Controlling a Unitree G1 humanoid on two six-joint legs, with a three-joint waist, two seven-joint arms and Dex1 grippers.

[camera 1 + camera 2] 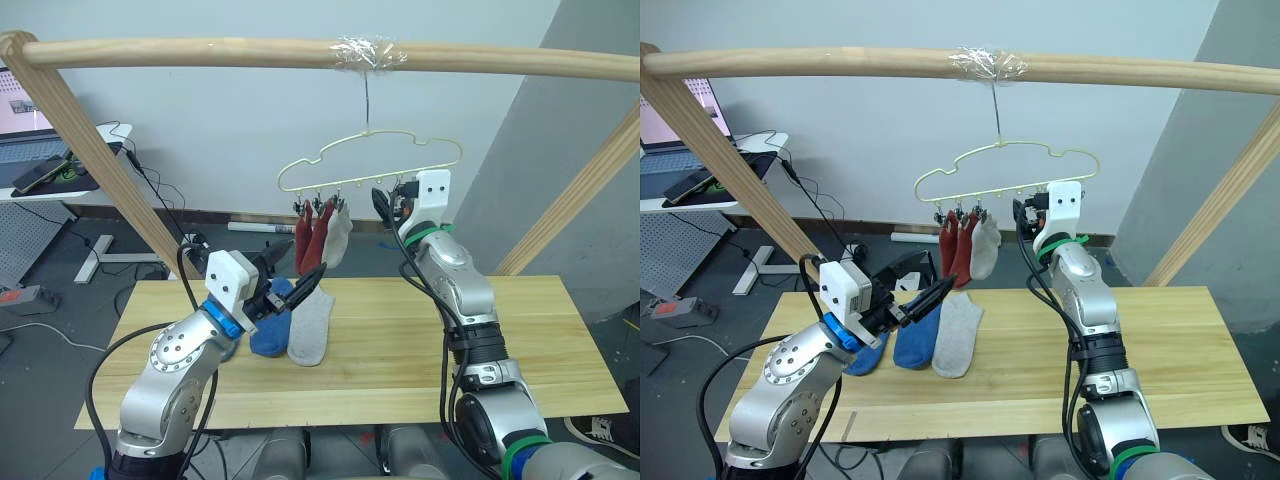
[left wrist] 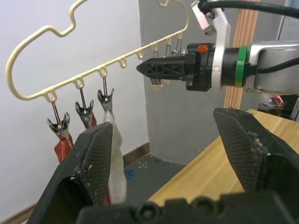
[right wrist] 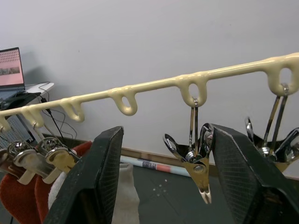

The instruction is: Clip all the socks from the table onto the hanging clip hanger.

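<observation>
The clip hanger [image 1: 340, 184] hangs by its hook from the wooden rail. Two rust red socks [image 1: 303, 240] and one light grey sock [image 1: 338, 235] hang from its left clips. On the table [image 1: 420, 340] lie two blue socks [image 1: 915, 340] and a light grey sock [image 1: 958, 335], side by side. My left gripper [image 1: 300, 265] is open and holds nothing; it hovers above the lying socks, just below the hung ones. My right gripper [image 1: 385, 205] is raised to the hanger's right part and is open, with a free metal clip [image 3: 198, 158] between its fingers [image 3: 93, 182].
A round wooden rail [image 1: 200, 50] spans the top, with slanted wooden posts [image 1: 90, 150] at both sides of the table. A desk with a laptop [image 1: 40, 150] stands at the back left. More free clips [image 3: 275, 135] hang near my right gripper.
</observation>
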